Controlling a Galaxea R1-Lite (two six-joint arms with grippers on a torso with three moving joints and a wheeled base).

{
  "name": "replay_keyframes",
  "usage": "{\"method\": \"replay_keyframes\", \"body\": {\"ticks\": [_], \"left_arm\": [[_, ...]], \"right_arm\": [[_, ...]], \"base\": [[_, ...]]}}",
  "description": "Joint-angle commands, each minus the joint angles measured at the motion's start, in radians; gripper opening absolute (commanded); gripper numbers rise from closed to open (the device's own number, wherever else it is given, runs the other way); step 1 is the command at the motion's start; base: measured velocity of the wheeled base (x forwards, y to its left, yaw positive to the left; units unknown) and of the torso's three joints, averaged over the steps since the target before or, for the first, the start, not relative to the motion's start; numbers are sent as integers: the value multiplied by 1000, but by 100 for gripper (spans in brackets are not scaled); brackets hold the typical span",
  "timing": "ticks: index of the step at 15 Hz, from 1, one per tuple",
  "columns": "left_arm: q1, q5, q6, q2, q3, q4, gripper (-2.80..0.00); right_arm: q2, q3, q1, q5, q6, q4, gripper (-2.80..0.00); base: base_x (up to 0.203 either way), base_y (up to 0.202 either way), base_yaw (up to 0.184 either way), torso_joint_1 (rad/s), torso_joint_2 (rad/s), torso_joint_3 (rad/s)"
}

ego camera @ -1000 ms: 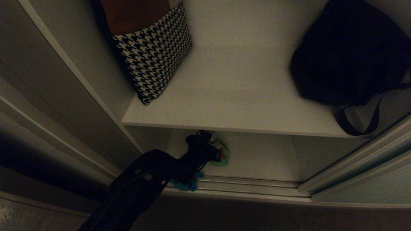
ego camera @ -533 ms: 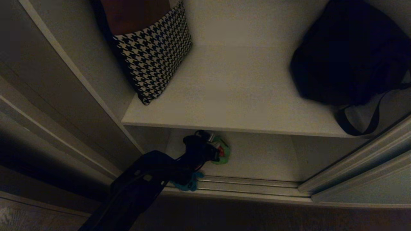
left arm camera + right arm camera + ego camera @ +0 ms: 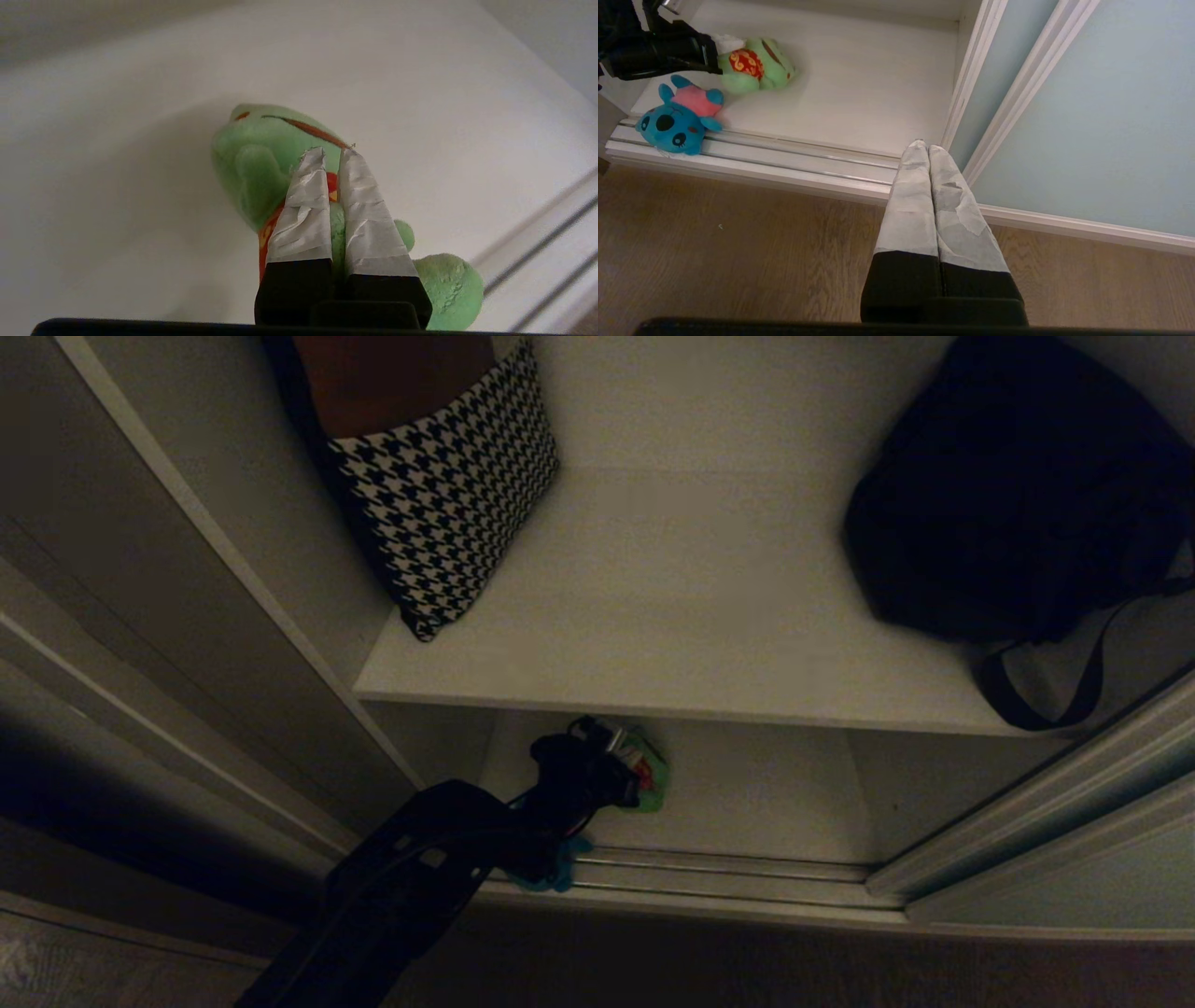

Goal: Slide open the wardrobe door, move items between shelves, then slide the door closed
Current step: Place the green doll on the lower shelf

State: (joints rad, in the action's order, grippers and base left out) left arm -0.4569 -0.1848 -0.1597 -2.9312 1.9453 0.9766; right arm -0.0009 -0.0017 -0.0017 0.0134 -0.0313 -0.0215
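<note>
My left gripper (image 3: 334, 153) is shut on the green frog-like plush (image 3: 254, 154), its taped fingers pinching the toy's body by the red patch. In the head view the left gripper (image 3: 618, 753) reaches under the front edge of the upper shelf (image 3: 700, 616), with the green plush (image 3: 653, 782) just over the lower shelf (image 3: 766, 793). The teal plush (image 3: 675, 123) with a pink patch lies on the floor track (image 3: 794, 156); in the head view my left arm half hides it. The sliding wardrobe door (image 3: 1092, 116) stands pushed to the right. My right gripper (image 3: 927, 145) hangs shut and empty over the wooden floor.
A houndstooth cushion (image 3: 448, 495) leans at the left of the upper shelf and a big black bag (image 3: 1018, 495) fills its right, its strap over the edge. The wardrobe's side wall (image 3: 280, 569) is close on the left. The upper shelf's middle is bare.
The left gripper has lifted a little with the green plush, nearer the upper shelf's front edge. The teal plush, cushion, bag and door have not moved.
</note>
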Motion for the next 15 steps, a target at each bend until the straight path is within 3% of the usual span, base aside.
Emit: {"method": "replay_keyframes", "body": {"ticks": [1, 2, 3, 4, 8, 13, 15], "left_arm": [[6, -1, -2, -11, 0, 21, -280], [7, -2, -1, -11, 0, 17, -280], [12, -2, 0, -11, 0, 11, -84], [13, -4, 2, -12, 1, 3, 0], [29, -77, 14, -12, 12, -106, 0], [43, -67, 27, 40, 11, -100, 0], [46, -17, 97, 117, 3, -114, 0]], "right_arm": [[-1, 0, 0, 0, 0, 0, -280], [-1, 0, 0, 2, -1, 0, -280], [-1, 0, 0, 0, -1, -1, -280], [-1, 0, 0, 2, -1, 0, -280], [-1, 1, 0, 1, 0, 0, -280], [-1, 2, 0, 0, 1, 0, -280], [-1, 1, 0, 1, -1, -1, -280]], "base": [[0, 0, 0, 0, 0, 0], [0, 0, 0, 0, 0, 0], [0, 0, 0, 0, 0, 0], [0, 0, 0, 0, 0, 0], [0, 0, 0, 0, 0, 0], [0, 0, 0, 0, 0, 0], [0, 0, 0, 0, 0, 0]]}}
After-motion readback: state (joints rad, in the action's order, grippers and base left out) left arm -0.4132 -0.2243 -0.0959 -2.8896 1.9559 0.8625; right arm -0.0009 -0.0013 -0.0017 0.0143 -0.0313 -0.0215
